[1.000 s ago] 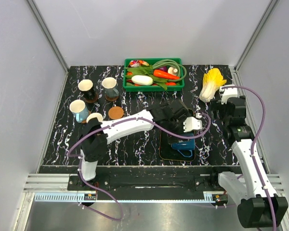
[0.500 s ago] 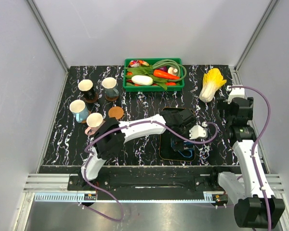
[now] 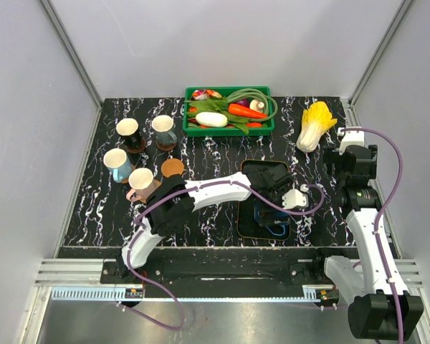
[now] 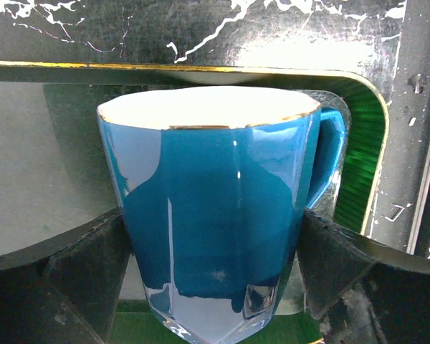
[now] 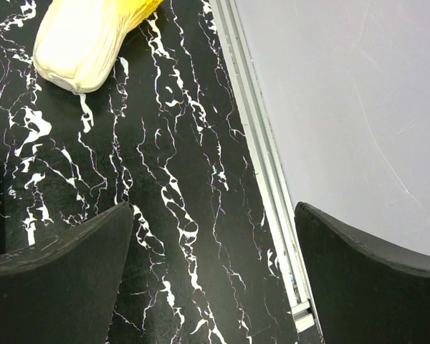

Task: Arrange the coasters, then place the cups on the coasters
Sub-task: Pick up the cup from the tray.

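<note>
Straddling blue cup (image 4: pixel 213 179), marbled tabletop (image 3: pixel 222 152) beneath (grey walls (image 3: pixel 222 43) around): left end effector (image 4: pixel 211 244), apart.

Black marbled table (image 3: pixel 93 208), pale grey walls (image 3: pixel 222 43)

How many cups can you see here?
5. Four cups stand together at the left: two behind, two in front. The fifth, a blue cup, sits on the black tray. None seem hidden.

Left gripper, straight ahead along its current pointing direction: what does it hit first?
The blue cup: it sits between the open fingers of the left gripper, lying on its side on the black tray. Whether the fingers touch it yet is unclear.
</note>
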Robot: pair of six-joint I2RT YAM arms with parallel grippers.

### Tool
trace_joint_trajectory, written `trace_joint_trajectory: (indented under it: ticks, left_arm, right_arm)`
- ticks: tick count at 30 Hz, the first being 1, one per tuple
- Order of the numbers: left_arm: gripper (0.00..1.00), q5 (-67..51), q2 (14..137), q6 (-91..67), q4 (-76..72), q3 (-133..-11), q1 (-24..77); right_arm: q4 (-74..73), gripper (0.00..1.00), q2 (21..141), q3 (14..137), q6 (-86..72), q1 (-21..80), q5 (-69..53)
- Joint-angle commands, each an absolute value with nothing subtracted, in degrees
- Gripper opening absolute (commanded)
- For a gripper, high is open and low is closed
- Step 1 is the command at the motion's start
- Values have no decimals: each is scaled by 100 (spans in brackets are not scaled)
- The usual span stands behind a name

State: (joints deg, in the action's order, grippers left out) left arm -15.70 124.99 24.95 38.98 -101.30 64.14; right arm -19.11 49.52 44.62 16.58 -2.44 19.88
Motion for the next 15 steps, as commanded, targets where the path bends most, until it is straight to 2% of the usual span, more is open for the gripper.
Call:
trace_joint_trajectory:
  ticks: [1,5,15]
  left_arm:
    - [89,-1749,12603,2373,3648,-10257,6434]
    - [70,-1723,12647,2364,3604,-10257,6434]
    - [2,-1547,12402,2268,3454,-10160,6250]
  right_arm:
    - [-1626,100,4878,4447,1600,-290,2013]
    - [-1626,100,4878,4438,1600,-290,1951]
    - [-1635,100,4860,4421,1591,-299,1864]
